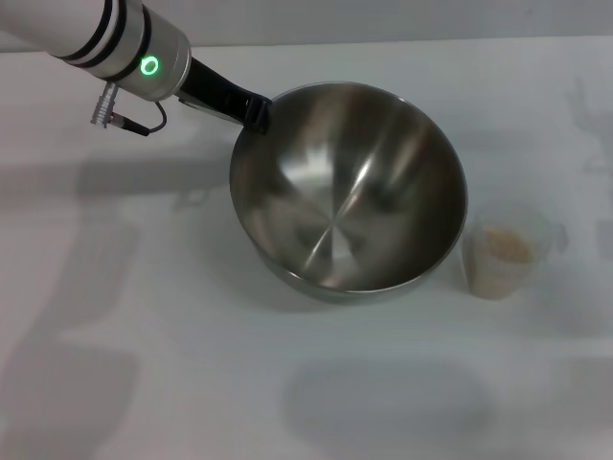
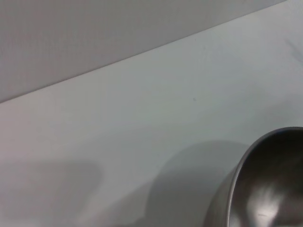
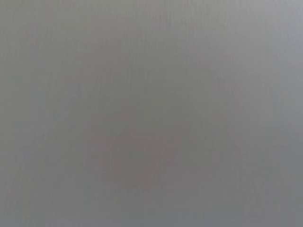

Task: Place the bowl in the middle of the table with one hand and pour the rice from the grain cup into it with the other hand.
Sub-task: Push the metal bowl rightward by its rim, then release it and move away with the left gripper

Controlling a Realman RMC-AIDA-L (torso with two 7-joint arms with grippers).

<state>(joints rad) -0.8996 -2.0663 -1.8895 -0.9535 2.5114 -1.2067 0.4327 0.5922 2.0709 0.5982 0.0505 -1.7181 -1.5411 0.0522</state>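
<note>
Left tool (image 1: 257,110) grips the bowl (image 1: 350,187) rim; grain cup (image 1: 505,251) stands just beside.

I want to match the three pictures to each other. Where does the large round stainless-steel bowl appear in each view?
Head view: the large round stainless-steel bowl fills the middle, tilted, its far-left rim at the left gripper, with the small clear plastic grain cup to its right.
Left wrist view: only part of its rim and inside shows in the lower right corner.
Right wrist view: not in it; plain grey only.
Shared landmark: the plain white table, in the head and left wrist views.
</note>
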